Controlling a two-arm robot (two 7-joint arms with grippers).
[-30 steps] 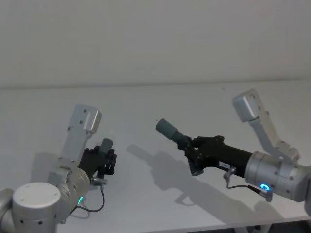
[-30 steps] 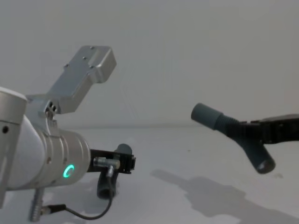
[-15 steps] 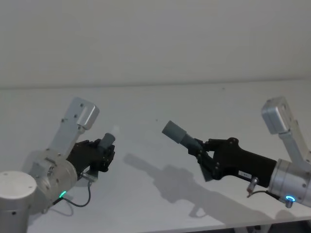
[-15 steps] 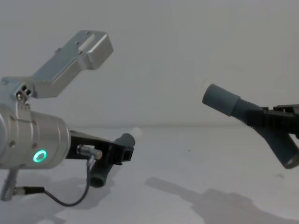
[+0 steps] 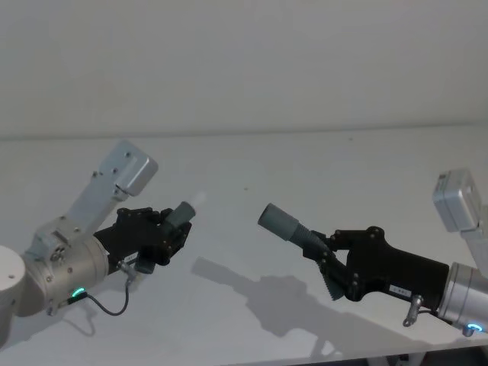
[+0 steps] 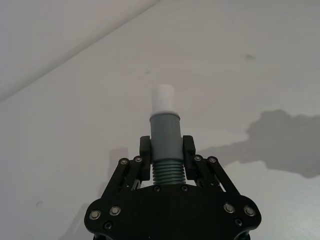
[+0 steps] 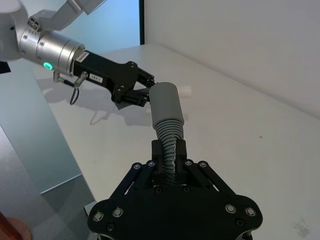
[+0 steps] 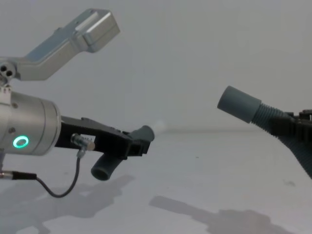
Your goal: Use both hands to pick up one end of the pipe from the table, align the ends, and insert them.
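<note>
Between tip [image 5: 200,199] and cuff [image 5: 276,220], open gap.

Two hands: left hand [image 5: 172,231], right hand [image 5: 321,256]; two pipe pieces: shorter piece [image 5: 181,214], longer piece [image 5: 278,222]; one table [image 5: 305,164].

**Legible text: none**

We find no word, number or brand that we can read. We log two small white labels. The first label [image 5: 397,289] sits on the black body of the right gripper [image 5: 322,258], which clamps the longer pipe piece [image 5: 284,223]. Its dark marks are too small to make out. The second label [image 7: 95,78] sits on the body of the left gripper [image 7: 144,91], which clamps the shorter pipe piece [image 6: 165,131]. Its print is likewise too small.
</note>
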